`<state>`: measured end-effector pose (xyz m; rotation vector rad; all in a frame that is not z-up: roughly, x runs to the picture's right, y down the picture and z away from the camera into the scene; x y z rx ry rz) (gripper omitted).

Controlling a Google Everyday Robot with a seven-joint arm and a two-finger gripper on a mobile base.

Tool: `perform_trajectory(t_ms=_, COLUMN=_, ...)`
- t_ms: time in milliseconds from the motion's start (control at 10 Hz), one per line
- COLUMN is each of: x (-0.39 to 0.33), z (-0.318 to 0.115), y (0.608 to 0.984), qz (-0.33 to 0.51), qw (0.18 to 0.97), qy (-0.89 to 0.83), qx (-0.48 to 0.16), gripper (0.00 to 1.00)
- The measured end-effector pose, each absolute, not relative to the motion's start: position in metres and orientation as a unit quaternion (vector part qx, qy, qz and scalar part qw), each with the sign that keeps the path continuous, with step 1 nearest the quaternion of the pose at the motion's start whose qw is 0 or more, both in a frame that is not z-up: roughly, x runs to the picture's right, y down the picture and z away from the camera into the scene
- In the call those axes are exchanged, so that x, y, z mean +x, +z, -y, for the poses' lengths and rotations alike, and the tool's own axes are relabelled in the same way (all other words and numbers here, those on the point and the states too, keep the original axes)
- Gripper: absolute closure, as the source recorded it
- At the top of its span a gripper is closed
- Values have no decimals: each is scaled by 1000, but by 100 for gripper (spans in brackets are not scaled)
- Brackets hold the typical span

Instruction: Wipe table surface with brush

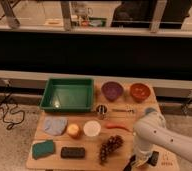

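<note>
White arm's gripper (142, 159) low over near right corner of light tan wooden surface (118, 159), slim black brush (130, 164) protruding at its left, gripper closed on it, dark grape bunch (110, 146) just left.

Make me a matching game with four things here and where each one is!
Things: 1 gripper; 2 green sponge; 3 purple bowl; 4 grapes.
Places: A just right of the green tray; B at the table surface's front right edge; C front left corner; D just right of the black block.
Pairs: 1-B; 2-C; 3-A; 4-D.
</note>
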<state>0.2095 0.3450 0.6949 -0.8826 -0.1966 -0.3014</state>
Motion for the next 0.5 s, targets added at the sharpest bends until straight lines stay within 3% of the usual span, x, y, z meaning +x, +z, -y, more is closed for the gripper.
perform_trajectory(t_ms=200, x=226, z=-352, y=686, qz=92, qw=891, qy=-133, qx=-424, gripper=92)
perform_trajectory(t_ms=500, x=256, z=-351, y=705, qz=85, qw=891, qy=-105, qx=-433, gripper=92)
